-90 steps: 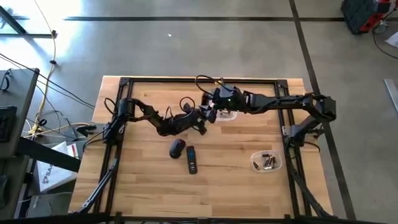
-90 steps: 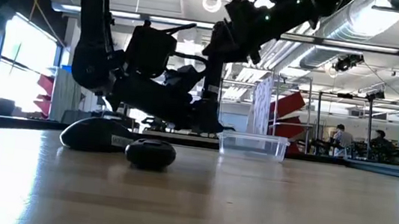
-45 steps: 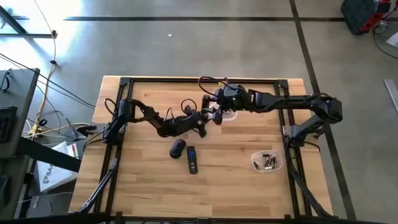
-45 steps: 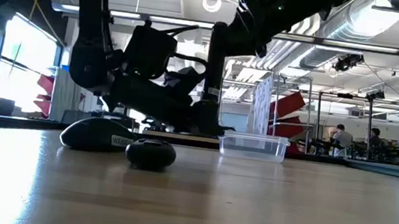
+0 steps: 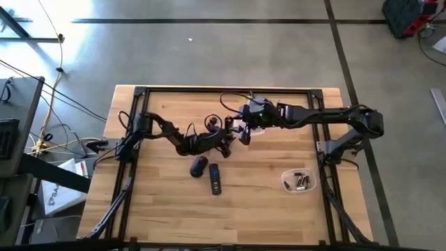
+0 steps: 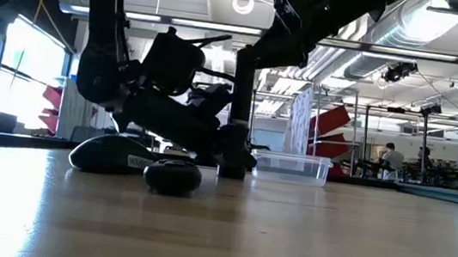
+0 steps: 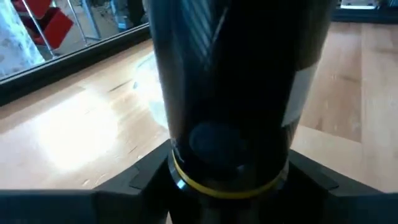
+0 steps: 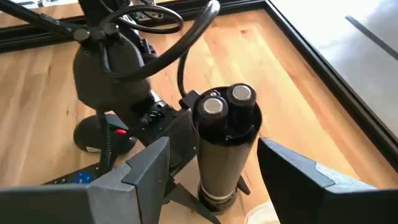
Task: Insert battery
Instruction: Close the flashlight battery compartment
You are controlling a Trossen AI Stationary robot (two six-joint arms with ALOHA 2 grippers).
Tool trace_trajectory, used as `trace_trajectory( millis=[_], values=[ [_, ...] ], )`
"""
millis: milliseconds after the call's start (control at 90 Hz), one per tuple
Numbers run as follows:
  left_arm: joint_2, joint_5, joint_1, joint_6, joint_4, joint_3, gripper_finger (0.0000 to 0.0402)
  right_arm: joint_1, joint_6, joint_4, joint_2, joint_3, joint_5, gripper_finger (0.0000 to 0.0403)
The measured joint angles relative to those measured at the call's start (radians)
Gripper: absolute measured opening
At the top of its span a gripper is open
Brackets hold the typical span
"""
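The left end effector (image 5: 224, 143) pinches an upright black flashlight (image 8: 227, 146) near its base at mid-bench (image 5: 160, 209), two batteries (image 8: 226, 99) showing in its open top, while the right end effector (image 5: 243, 131) hangs just above it, fingers (image 8: 292, 165) spread.

Black flashlight (image 8: 225, 149) upright – two batteries (image 8: 227, 99) in top.

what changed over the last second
The right gripper drew back off the flashlight, its fingers now open on either side. The left gripper lowered the flashlight upright onto the table. Mouse, remote and battery dish stayed put.
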Motion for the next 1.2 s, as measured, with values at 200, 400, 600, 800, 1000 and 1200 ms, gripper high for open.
trace_trajectory(
  millis=[200,400,600,800,1000,1200],
  values=[
    [0.001,0.009,0.0,0.004,0.003,-0.001,0.0213,-0.001,-0.002,-0.006,0.0,0.0,-0.004,0.0211],
    [0.002,0.031,0.0,0.005,0.01,-0.001,0.0211,-0.001,-0.05,-0.019,-0.002,0.0,-0.009,0.0211],
    [-0.003,0.074,0.0,0.005,0.024,-0.002,0.0223,-0.001,-0.071,-0.07,-0.029,0.0,-0.008,0.0211],
    [-0.072,0.083,0.0,0.049,0.032,-0.003,0.0237,-0.001,-0.071,-0.122,-0.098,0.0,-0.008,0.0211],
    [-0.17,0.079,0.0,0.061,-0.041,-0.002,0.0241,-0.001,-0.071,-0.204,-0.169,0.0,-0.008,0.0211],
    [-0.249,0.064,0.0,0.051,-0.181,-0.002,0.0224,-0.001,-0.071,-0.269,-0.182,0.001,-0.008,0.0211]
  ],
)
